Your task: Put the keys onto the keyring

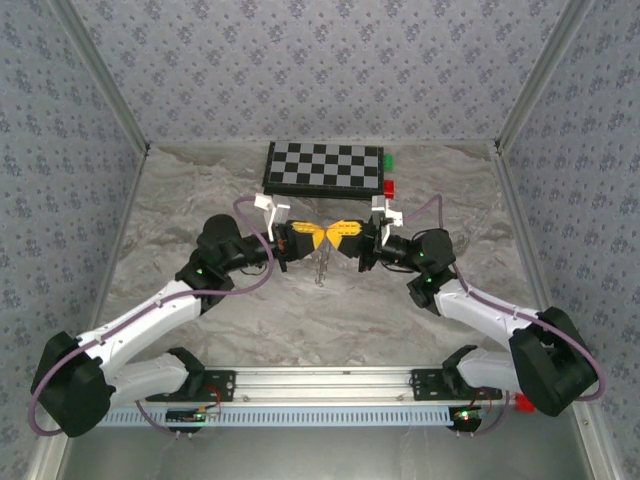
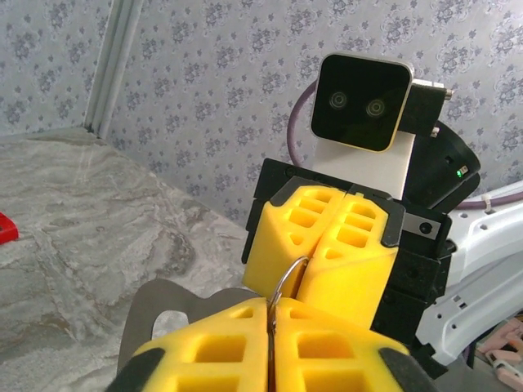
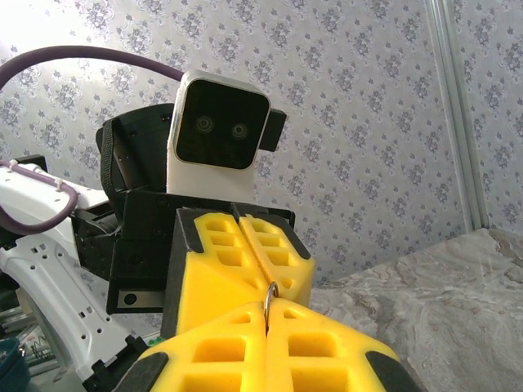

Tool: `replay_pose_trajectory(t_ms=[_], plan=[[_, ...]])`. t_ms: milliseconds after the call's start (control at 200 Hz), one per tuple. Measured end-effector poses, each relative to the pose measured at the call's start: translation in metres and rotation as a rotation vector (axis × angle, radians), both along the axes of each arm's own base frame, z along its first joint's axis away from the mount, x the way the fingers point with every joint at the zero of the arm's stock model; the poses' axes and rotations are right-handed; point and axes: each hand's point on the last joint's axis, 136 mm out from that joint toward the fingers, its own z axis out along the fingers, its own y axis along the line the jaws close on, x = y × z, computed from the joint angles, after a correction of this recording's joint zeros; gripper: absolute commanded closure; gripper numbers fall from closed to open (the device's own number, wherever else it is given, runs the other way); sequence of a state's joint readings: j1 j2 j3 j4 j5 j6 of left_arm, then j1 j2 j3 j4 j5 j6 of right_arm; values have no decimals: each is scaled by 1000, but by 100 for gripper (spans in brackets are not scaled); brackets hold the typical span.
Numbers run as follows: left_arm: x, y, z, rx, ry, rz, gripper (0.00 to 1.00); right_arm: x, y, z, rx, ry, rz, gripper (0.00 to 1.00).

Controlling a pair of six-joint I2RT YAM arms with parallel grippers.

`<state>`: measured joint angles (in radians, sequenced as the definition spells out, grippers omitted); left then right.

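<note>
While both arms reach in over the grey surface (image 1: pixel 180 200), the left gripper (image 1: pixel 312 239) and the right gripper (image 1: pixel 340 233) meet tip to tip up in the air, near the middle. The keyring (image 2: pixel 288 273) is a thin silver wire loop, and it sits right between them. From the left wrist, the left gripper (image 2: pixel 272 327) has its yellow fingers pressed tight together with the wire squeezed in the crack. The wire bends up and over to the right gripper (image 2: pixel 323 245), whose fingers are closed tight too, and it goes into the crack there. From the right wrist, the right gripper (image 3: pixel 265 343) is shut on the keyring (image 3: pixel 269 292), and the little loop pokes up against the closed left gripper (image 3: pixel 241 245). A flat grey metal piece (image 2: pixel 155 322) with a hole in it shows just under the left gripper; I cannot tell if it is a key. From above, thin pale bits (image 1: pixel 322 268) hang down under the two grippers, too small to make out. At the back lie a chessboard (image 1: pixel 325 167), a green block (image 1: pixel 389 161) and a red block (image 1: pixel 389 186).
</note>
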<state>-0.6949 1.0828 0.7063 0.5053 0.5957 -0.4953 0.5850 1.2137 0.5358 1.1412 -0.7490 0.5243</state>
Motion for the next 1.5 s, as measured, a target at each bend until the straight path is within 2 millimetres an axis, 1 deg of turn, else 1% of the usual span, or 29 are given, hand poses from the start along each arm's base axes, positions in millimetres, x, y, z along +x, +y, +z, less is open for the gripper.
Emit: replay_pose_trajectory(t_ms=[175,210,260,335,390,565,685,785,940,1045,1134,1164,1354,1499], plan=[[0,0,0,1,-4,1,100,0,0,0,0,0,0,100],[0,0,0,1,-5,1,100,0,0,0,0,0,0,96],[0,0,-1,5,-6,2,100,0,0,0,-1,3,-1,87],[1,1,-4,24,-6,9,100,3,0,-5,-15,19,-5,81],[3,1,-8,45,-4,18,100,6,0,-10,-35,35,-12,74],[8,5,-20,120,-19,57,100,16,-10,-25,-125,75,-81,69],[11,7,-32,181,-31,82,100,12,-21,-29,-198,63,-148,69],[14,9,-41,230,-40,94,100,10,-29,-27,-257,50,-200,69],[17,8,-58,305,-58,100,100,12,-33,-25,-363,60,-250,68],[17,8,-67,343,-68,96,100,12,-30,-26,-446,76,-254,68],[14,7,-70,363,-85,86,100,14,-24,-29,-517,100,-238,72],[13,7,-71,370,-92,81,100,15,-21,-31,-544,109,-230,73],[4,3,-80,416,-120,50,100,15,-2,-46,-699,150,-162,75],[0,3,-84,437,-133,37,100,15,5,-57,-783,181,-123,76]])
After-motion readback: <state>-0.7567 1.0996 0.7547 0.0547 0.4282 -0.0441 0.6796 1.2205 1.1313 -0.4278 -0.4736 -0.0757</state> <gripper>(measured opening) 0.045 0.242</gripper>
